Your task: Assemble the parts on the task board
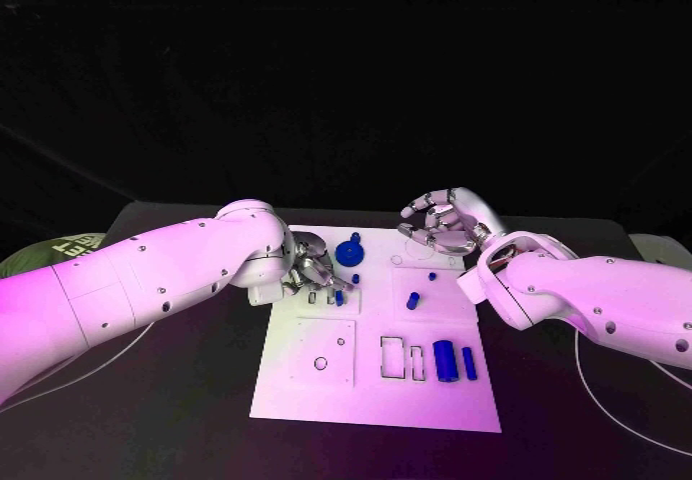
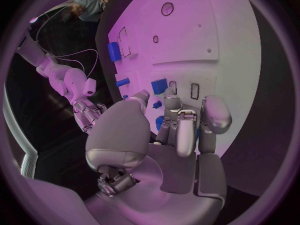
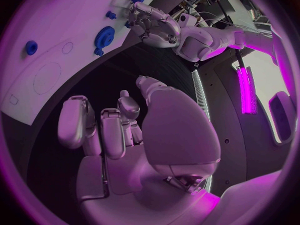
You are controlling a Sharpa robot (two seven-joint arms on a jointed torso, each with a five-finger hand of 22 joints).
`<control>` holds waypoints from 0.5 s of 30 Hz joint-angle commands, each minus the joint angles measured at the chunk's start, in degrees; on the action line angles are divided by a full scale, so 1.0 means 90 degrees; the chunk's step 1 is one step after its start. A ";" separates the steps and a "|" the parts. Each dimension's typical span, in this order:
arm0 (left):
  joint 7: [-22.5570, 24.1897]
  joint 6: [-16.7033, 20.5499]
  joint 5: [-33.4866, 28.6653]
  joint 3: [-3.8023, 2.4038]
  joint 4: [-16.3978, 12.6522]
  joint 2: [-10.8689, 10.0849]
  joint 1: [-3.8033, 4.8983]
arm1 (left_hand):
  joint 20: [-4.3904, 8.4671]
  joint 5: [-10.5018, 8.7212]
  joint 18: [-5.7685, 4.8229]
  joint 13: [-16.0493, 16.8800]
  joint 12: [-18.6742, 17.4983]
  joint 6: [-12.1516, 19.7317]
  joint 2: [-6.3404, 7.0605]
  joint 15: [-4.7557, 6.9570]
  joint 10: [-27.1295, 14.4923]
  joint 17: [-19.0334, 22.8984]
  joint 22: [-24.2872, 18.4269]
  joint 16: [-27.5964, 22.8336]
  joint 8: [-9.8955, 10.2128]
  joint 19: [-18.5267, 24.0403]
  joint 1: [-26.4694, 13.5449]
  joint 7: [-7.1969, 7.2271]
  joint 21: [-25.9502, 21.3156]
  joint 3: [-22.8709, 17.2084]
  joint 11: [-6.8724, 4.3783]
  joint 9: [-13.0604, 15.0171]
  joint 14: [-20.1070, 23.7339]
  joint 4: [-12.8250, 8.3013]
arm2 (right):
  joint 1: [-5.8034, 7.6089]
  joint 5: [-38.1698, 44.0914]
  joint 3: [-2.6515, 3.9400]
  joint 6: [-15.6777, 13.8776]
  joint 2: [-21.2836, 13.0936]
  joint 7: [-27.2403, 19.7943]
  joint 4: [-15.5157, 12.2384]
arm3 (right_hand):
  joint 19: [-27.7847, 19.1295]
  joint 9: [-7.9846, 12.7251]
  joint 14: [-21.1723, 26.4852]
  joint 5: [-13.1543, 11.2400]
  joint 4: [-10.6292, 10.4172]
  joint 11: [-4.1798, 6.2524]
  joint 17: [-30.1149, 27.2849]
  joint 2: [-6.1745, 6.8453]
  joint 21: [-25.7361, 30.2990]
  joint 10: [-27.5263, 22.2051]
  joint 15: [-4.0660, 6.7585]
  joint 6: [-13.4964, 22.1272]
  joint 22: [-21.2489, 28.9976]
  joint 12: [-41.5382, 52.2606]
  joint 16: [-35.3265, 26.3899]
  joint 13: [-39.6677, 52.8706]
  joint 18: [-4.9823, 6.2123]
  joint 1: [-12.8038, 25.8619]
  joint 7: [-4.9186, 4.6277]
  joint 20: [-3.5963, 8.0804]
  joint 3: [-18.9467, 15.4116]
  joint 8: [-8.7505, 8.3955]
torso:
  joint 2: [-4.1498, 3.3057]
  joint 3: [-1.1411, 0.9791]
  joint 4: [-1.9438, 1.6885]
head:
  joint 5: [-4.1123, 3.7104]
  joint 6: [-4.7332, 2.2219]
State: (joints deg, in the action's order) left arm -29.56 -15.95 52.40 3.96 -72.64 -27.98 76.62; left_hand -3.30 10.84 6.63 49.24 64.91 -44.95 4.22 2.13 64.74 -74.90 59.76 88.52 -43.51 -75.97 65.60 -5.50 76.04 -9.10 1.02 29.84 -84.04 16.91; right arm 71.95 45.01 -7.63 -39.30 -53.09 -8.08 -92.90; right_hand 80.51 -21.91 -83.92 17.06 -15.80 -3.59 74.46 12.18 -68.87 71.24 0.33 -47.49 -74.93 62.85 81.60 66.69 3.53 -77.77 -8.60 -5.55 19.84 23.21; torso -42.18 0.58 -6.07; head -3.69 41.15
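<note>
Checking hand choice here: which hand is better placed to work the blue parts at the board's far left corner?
Left. The left hand is already over those parts on the board; the right hand is raised off beyond the far edge.

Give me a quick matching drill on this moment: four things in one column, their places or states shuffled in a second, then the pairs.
1. left hand
2. right hand
3. blue gear
4. large blue cylinder

A. raised at the board's far right corner, holding nothing
B. lies near the board's near edge, right side
C. fingers held above small parts at the board's far left
D. sits on the far part of the task board

Pairs: 1-C, 2-A, 3-D, 4-B
</note>
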 commanded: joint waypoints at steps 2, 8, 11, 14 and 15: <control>0.0004 -0.0127 -0.0067 -0.0002 -0.0011 -0.0002 -0.0001 | 0.0020 0.0020 -0.0099 -0.0009 0.0007 -0.0031 -0.0043 0.0039 0.0024 -0.1410 0.0007 0.0036 -0.0042 -0.0036 0.0022 0.0029 0.0037 0.0005 0.0010 0.0007 -0.0583 -0.0015 | -0.0009 0.0160 -0.0002 0.0024 0.0008 -0.0033 0.0005 | -0.0033 0.0006 -0.0211 0.0030 -0.0021 -0.0003 -0.0009 0.0007 0.0030 -0.0041 0.0033 0.0031 -0.0614 -0.0024 -0.0044 -0.0006 0.0111 0.0037 0.0006 0.0012 0.0027 -0.0028 | 0.0001 -0.0001 0.0000 | 0.0002 0.0015; -0.0004 -0.0192 -0.0073 -0.0002 -0.0028 -0.0009 -0.0001 | 0.0020 0.0021 -0.0099 0.0002 0.0014 -0.0031 -0.0056 0.0040 0.0031 -0.1403 0.0011 0.0033 -0.0044 -0.0036 0.0032 0.0030 0.0040 -0.0001 0.0008 0.0010 -0.0581 -0.0017 | -0.0013 0.0167 -0.0004 0.0036 0.0016 -0.0026 0.0012 | -0.0031 0.0006 -0.0211 0.0035 -0.0022 -0.0002 -0.0011 0.0006 0.0032 -0.0034 0.0033 0.0030 -0.0613 -0.0017 -0.0046 -0.0002 0.0111 0.0041 0.0006 0.0012 0.0028 -0.0027 | 0.0002 0.0002 -0.0003 | 0.0007 0.0033; -0.0016 -0.0233 -0.0074 -0.0002 -0.0038 -0.0018 -0.0001 | 0.0023 0.0023 -0.0101 0.0014 0.0023 -0.0031 -0.0082 0.0043 0.0038 -0.1416 0.0022 0.0039 -0.0051 -0.0036 0.0078 0.0034 0.0049 -0.0019 0.0004 0.0021 -0.0585 -0.0023 | -0.0016 0.0168 -0.0004 0.0042 0.0020 -0.0024 0.0015 | -0.0028 0.0006 -0.0212 0.0040 -0.0023 -0.0001 -0.0012 0.0002 0.0030 -0.0025 0.0035 0.0025 -0.0613 -0.0011 -0.0049 0.0000 0.0110 0.0044 0.0008 0.0013 0.0032 -0.0024 | -0.0001 0.0001 -0.0001 | 0.0002 0.0034; -0.0024 -0.0269 -0.0075 -0.0002 -0.0045 -0.0022 -0.0001 | 0.0026 0.0028 -0.0102 0.0032 0.0035 -0.0027 -0.0100 0.0047 0.0049 -0.1422 0.0035 0.0042 -0.0054 -0.0037 0.0139 0.0039 0.0058 -0.0041 0.0000 0.0031 -0.0587 -0.0029 | -0.0018 0.0168 -0.0005 0.0044 0.0021 -0.0024 0.0015 | -0.0028 0.0006 -0.0212 0.0040 -0.0023 -0.0001 -0.0012 0.0002 0.0030 -0.0025 0.0035 0.0025 -0.0613 -0.0011 -0.0049 0.0000 0.0110 0.0044 0.0008 0.0013 0.0032 -0.0024 | -0.0001 0.0001 0.0000 | 0.0001 0.0042; -0.0026 -0.0284 -0.0075 -0.0002 -0.0047 -0.0021 -0.0001 | 0.0026 0.0028 -0.0103 0.0040 0.0041 -0.0027 -0.0103 0.0048 0.0054 -0.1423 0.0041 0.0042 -0.0055 -0.0039 0.0151 0.0040 0.0062 -0.0045 -0.0001 0.0033 -0.0587 -0.0029 | -0.0019 0.0168 -0.0005 0.0045 0.0021 -0.0024 0.0015 | -0.0028 0.0006 -0.0212 0.0040 -0.0023 -0.0001 -0.0012 0.0002 0.0030 -0.0025 0.0035 0.0025 -0.0613 -0.0011 -0.0049 0.0000 0.0110 0.0044 0.0008 0.0013 0.0032 -0.0024 | 0.0001 0.0000 0.0001 | 0.0000 0.0045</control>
State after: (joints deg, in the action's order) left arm -29.67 -16.88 52.22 3.96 -72.88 -28.23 76.62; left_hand -3.29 10.84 6.63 49.52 64.91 -44.95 3.27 2.13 64.73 -74.94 60.06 88.52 -43.71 -75.96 66.55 -5.50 76.27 -9.26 1.03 30.09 -84.04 16.74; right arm 71.84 45.67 -7.67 -39.29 -52.96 -8.04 -92.76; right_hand 80.52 -21.91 -83.92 17.06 -15.96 -3.59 74.40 12.17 -68.87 71.24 0.33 -47.49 -74.91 62.85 81.37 66.69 3.53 -77.77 -8.60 -5.55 20.00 23.21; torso -42.17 0.58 -6.08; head -3.64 41.50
